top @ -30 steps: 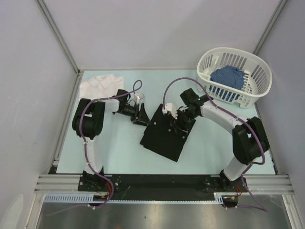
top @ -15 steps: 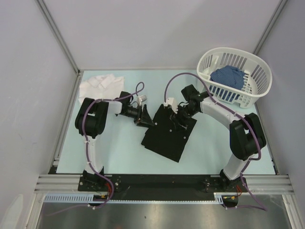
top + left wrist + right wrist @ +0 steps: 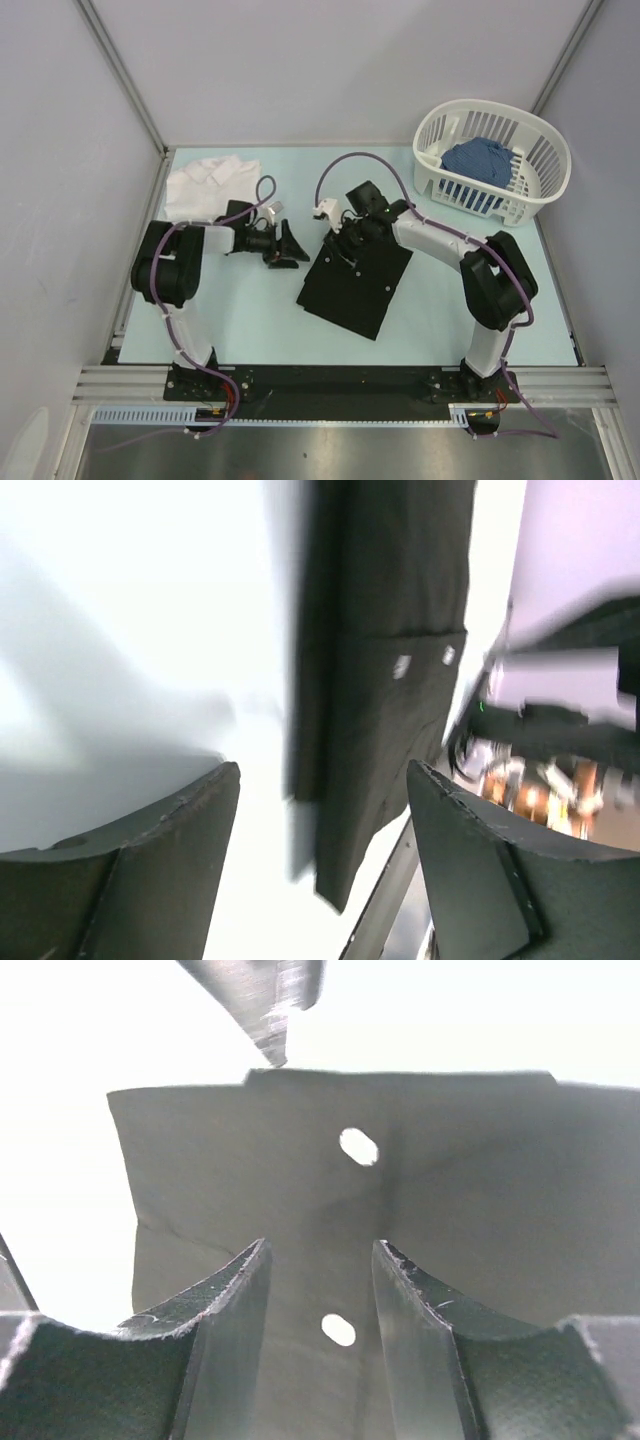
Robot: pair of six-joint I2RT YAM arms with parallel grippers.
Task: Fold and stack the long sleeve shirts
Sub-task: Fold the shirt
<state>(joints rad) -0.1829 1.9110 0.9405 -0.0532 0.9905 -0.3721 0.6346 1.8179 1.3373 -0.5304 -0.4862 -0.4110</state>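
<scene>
The black long sleeve shirt (image 3: 352, 285) lies folded into a flat rectangle in the middle of the table. My right gripper (image 3: 346, 238) hovers over its far left corner. In the right wrist view the right gripper (image 3: 320, 1245) is open, its fingers straddling the placket of the black shirt (image 3: 480, 1210) and a white button (image 3: 338, 1329). My left gripper (image 3: 287, 246) sits left of the shirt, apart from it. In the left wrist view the left gripper (image 3: 322, 770) is open and empty, with the black shirt (image 3: 390, 680) ahead. The white long sleeve shirt (image 3: 208, 180) lies crumpled at the far left.
A white slatted basket (image 3: 545, 150) holding blue cloth (image 3: 478, 160) stands at the far right corner. Grey walls close in the table's left, far and right sides. The arm bases sit along the black rail (image 3: 340, 382) at the near edge.
My left gripper has drawn back to the left, off the black shirt's edge, with its jaws wider. My right gripper has moved left along the shirt's far edge.
</scene>
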